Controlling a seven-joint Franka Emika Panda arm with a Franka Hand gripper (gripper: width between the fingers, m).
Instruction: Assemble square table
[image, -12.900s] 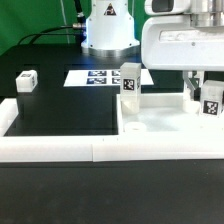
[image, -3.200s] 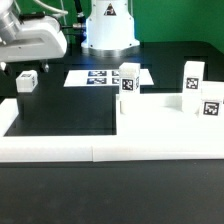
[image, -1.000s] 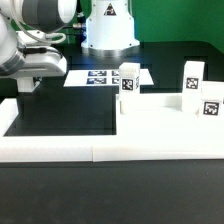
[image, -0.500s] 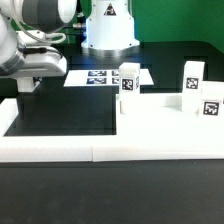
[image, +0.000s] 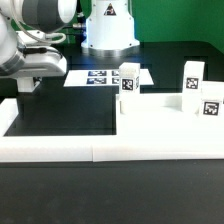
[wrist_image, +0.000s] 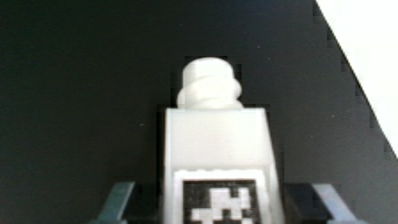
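- Here, the black table (image: 60, 115) is the largest thing in the exterior view, with a green backdrop behind it.
- The long low white border wall (image: 60, 150) runs across the table and turns up at the exterior view's left.
- The white square tabletop (image: 165, 125) lies at the exterior view's right, against the border wall.
- The robot arm (image: 30, 40) reaches in from the exterior view's left; its white wrist housing hangs low over the left part of the table.
- The marker board (image: 100, 77) lies flat on the table behind the tabletop, its printed tags facing up, in front of the arm's white base (image: 108, 25).
- Three white leg posts stand upright on the tabletop: one (image: 129, 80) at its far corner towards the exterior view's left, one (image: 192, 76) farther right at the back, and one (image: 210, 108) nearer at the right edge. Each shows a black-and-white tag.
- The fourth leg post (wrist_image: 217, 150) sits between the fingers in the wrist view, its tagged face towards the camera and its rounded, stepped end pointing away, over the black table.
- The gripper (wrist_image: 217, 203) is closed partway on this fourth leg post; a dark finger (wrist_image: 121, 203) shows on each side of it, pressed close to the post's sides. In the exterior view the fingers (image: 27, 84) hang near the left end of the table, and the post there is mostly hidden.
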